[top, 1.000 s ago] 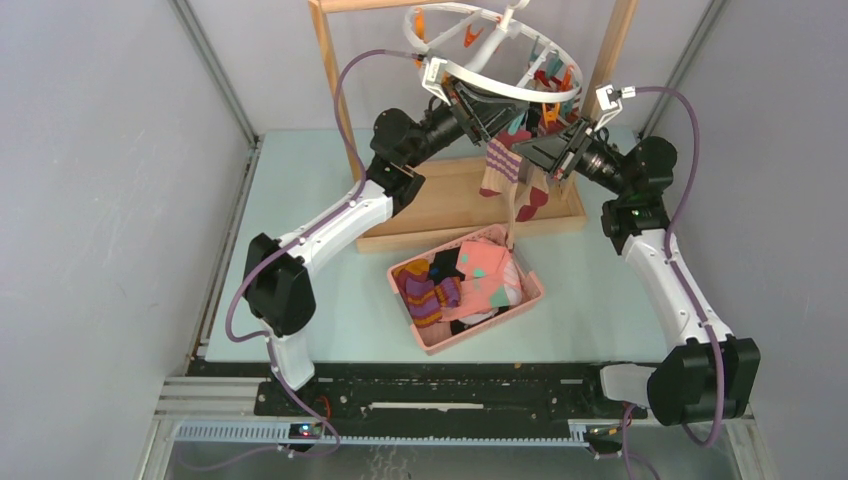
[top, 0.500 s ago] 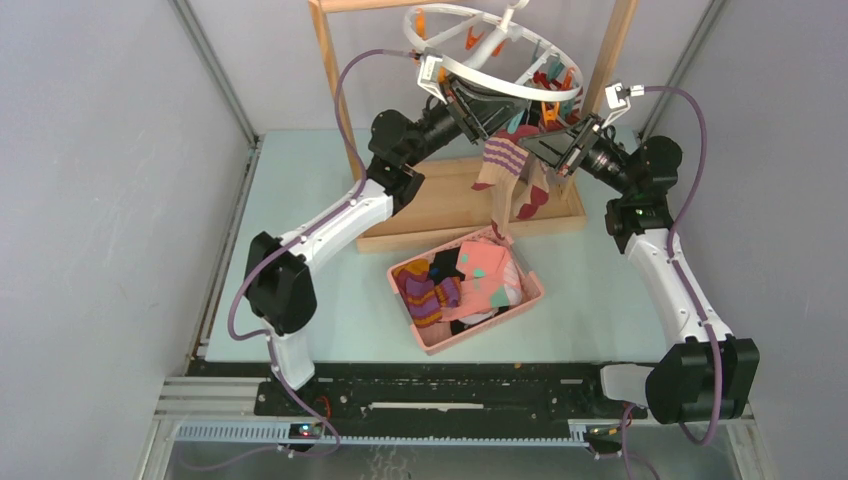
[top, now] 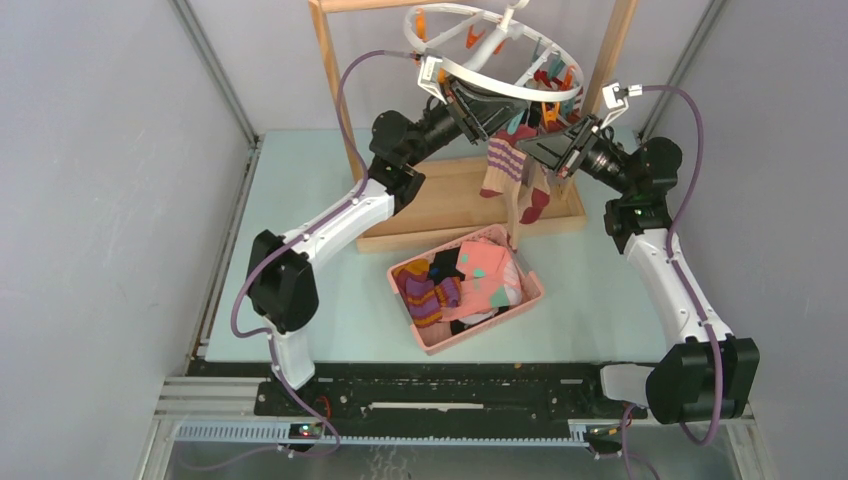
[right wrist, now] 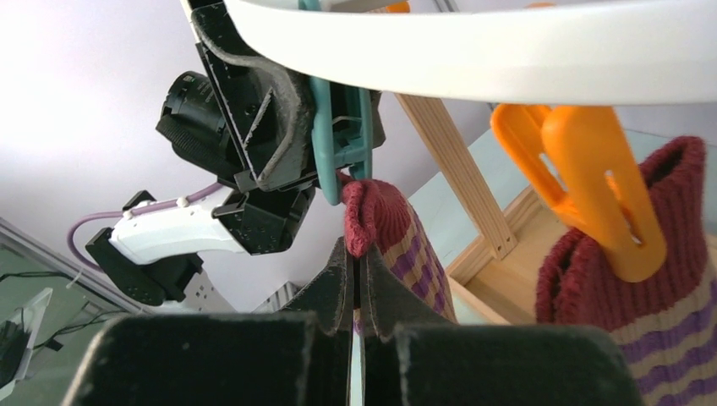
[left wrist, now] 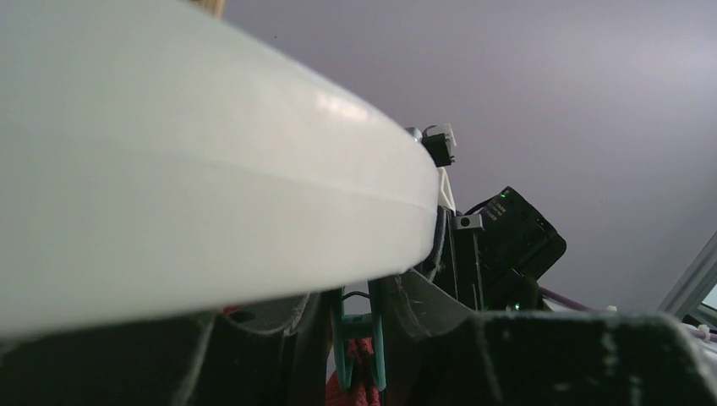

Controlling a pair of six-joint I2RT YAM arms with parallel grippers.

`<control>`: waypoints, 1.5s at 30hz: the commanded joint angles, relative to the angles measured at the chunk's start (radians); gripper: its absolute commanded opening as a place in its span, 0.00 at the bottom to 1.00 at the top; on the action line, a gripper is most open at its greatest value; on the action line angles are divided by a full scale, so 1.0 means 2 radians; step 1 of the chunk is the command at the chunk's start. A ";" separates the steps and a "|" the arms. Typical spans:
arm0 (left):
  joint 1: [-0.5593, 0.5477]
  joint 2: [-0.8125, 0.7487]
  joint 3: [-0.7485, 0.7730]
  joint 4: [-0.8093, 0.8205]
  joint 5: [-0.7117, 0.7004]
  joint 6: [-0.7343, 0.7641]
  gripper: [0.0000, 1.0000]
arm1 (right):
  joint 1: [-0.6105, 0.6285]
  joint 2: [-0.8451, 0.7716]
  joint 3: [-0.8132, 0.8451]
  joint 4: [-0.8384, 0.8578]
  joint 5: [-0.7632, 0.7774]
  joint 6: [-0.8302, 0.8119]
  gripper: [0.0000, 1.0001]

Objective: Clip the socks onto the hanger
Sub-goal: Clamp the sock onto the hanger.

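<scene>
Hanger (top: 495,86): one white ring, up on wooden rack (top: 330,80). Pink basket (top: 486,322): one, sock heap (top: 455,285) inside, count unclear, so most work likely left. Socks at ring: more than two. One clipped sock (right wrist: 626,321) hangs from orange clip (right wrist: 592,178); second sock (right wrist: 406,249) has cuff at teal clip (right wrist: 338,135) mouth. Right gripper (right wrist: 355,279) clamped tight on second sock; left gripper (left wrist: 355,317) part-closed, squeezing teal clip.

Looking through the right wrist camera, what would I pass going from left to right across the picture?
left arm → teal clip → purple-striped sock → wooden post → orange clip
</scene>
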 commanded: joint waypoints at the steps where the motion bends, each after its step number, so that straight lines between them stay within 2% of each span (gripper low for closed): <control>1: 0.004 -0.003 0.002 0.024 0.000 0.001 0.14 | 0.010 -0.002 0.023 0.022 -0.016 0.004 0.00; 8: 0.004 -0.005 0.002 0.031 0.005 -0.005 0.14 | 0.002 -0.010 0.023 -0.003 0.001 -0.012 0.00; 14: 0.004 -0.003 0.000 0.041 0.009 -0.014 0.14 | -0.011 -0.004 0.023 0.029 0.008 0.016 0.00; 22: 0.005 0.000 0.005 0.043 0.008 -0.016 0.14 | 0.002 0.006 0.024 0.057 -0.002 0.033 0.00; 33: 0.007 0.000 0.005 0.045 0.000 -0.016 0.14 | 0.017 -0.006 0.023 0.020 -0.008 -0.003 0.00; 45: 0.008 -0.002 -0.003 0.056 0.007 -0.024 0.14 | 0.002 0.002 0.023 0.058 0.003 0.025 0.00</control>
